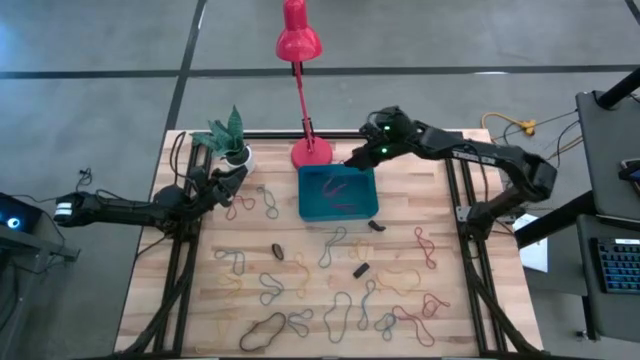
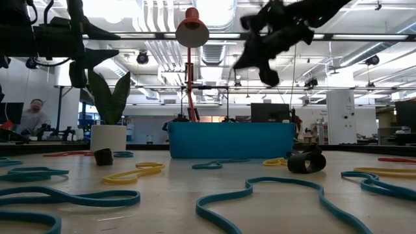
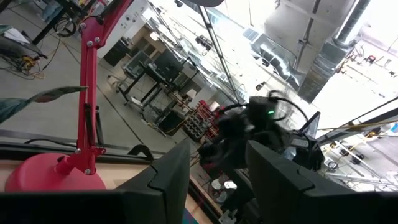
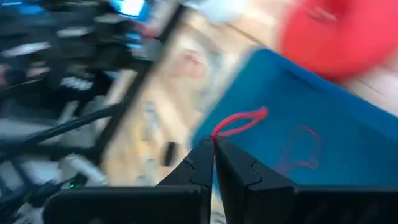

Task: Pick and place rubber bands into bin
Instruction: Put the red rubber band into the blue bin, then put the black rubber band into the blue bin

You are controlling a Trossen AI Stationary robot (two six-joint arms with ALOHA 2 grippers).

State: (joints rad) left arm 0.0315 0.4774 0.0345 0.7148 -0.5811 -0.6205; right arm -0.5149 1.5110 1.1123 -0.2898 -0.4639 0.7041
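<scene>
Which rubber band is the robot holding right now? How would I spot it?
Find the teal bin in front of the red lamp. Above the bin's back edge hangs the right gripper, shut on a thin red rubber band. It is the only band dangling in the air; the others lie flat in the bin or on the table.

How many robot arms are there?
2. The left arm stretches in from the left, by the plant pot, jaws open. The right arm reaches over the bin's far corner, jaws shut on a red rubber band. None seem hidden.
</scene>
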